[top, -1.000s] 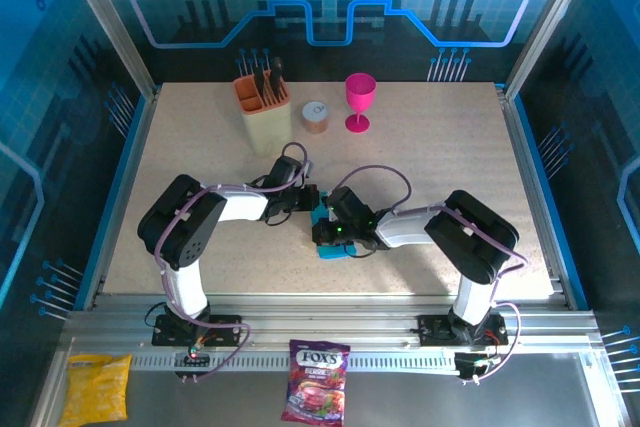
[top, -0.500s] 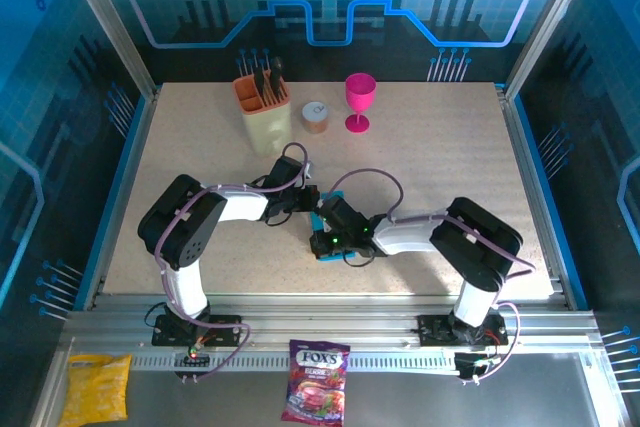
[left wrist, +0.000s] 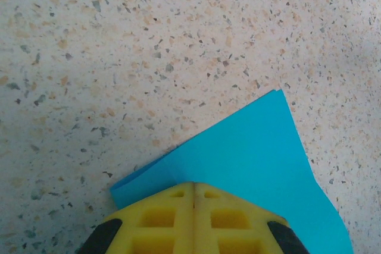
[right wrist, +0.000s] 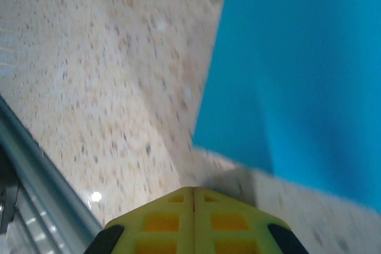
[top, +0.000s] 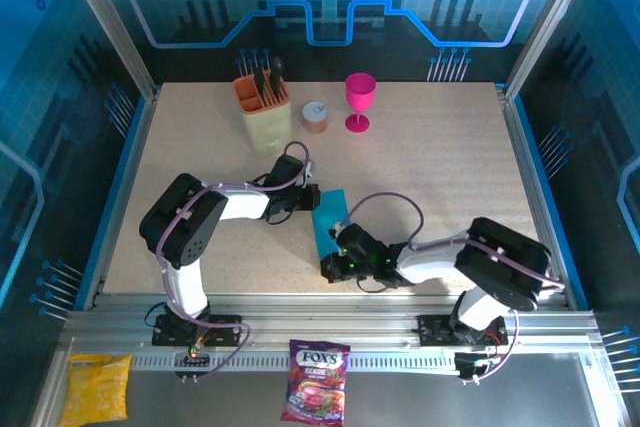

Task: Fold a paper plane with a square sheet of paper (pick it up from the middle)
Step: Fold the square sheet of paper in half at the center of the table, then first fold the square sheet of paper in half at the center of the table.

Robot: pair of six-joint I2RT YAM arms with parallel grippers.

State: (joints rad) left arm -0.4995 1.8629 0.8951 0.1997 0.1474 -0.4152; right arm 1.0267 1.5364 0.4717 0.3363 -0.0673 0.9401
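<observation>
- On the tabletop [top: 450, 167], nearer the arm bases than the pink goblet [top: 359, 97] and slightly to its left, lies the sheet of paper [top: 328, 222], cyan-blue and plain.
- From the overhead camera the paper shows as a narrow strip, running away from the goblet toward the arm bases.
- It lies flat against the surface. The left wrist camera shows one pointed corner and a second layer at its edge.
- The left gripper [top: 310, 199] stands at the end of the strip closer to the goblet. Its yellow fingers [left wrist: 166, 218] are closed, tip against tip, and sit over the paper's edge. Whether they press the paper cannot be told.
- The right gripper [top: 335, 265] stands at the end farther from the goblet. Its fingers [right wrist: 161, 221] are closed, with nothing between them, just short of the paper's edge.
- Left of the goblet stands a small round tin [top: 316, 115], and farther left an orange-topped utensil holder [top: 262, 107].
- Far from the goblet, beyond the arm bases, lie a purple candy bag [top: 317, 379] and a yellow snack bag [top: 97, 387].
</observation>
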